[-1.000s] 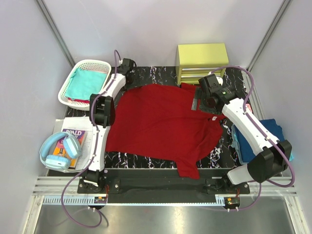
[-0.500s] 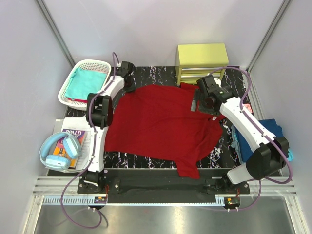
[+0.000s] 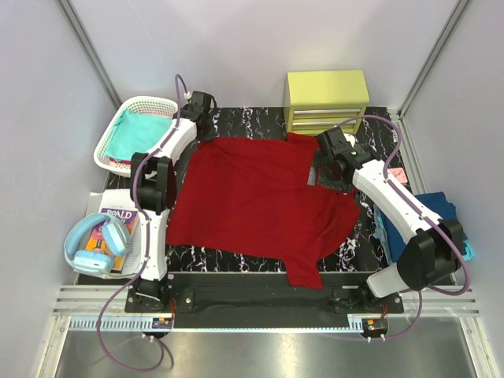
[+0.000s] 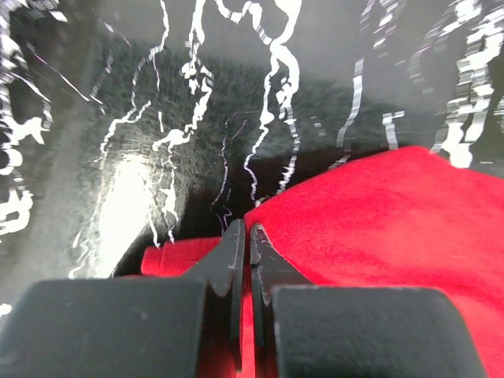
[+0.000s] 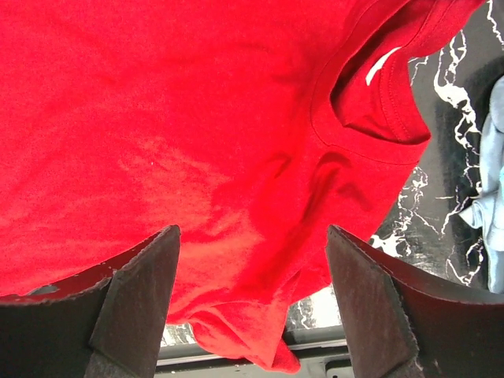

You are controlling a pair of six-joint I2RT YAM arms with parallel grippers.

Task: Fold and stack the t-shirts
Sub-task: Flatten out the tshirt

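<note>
A: One red shirt [image 3: 260, 201] was seen spread flat over the dark table [image 3: 213, 256], with a sleeve laid towards the near edge. How were the grippers placed?

B: The right gripper [image 5: 252, 233] was held wide apart above the cloth beside the collar, and nothing was gripped by it. Farther back, the left gripper [image 4: 243, 236] was clamped tight, on the shirt's far left corner as far as could be judged.

A: How should the fold be done well?

B: A matching point on the far edge should probably be pinched by the right side before anything is lifted. Both points should then be raised together and carried level, so that the cloth is laid over itself without wrinkles or a dragged sleeve.

A: And the containers?

B: A pile of blue shirts [image 3: 429, 216] was set at the right edge, in no container. At the far left, a teal shirt [image 3: 142, 134] was laid in the white basket [image 3: 102, 153], with something reddish under it. At the back, the yellow drawers [image 3: 327, 102] were shut, so their contents could not be told.
</note>
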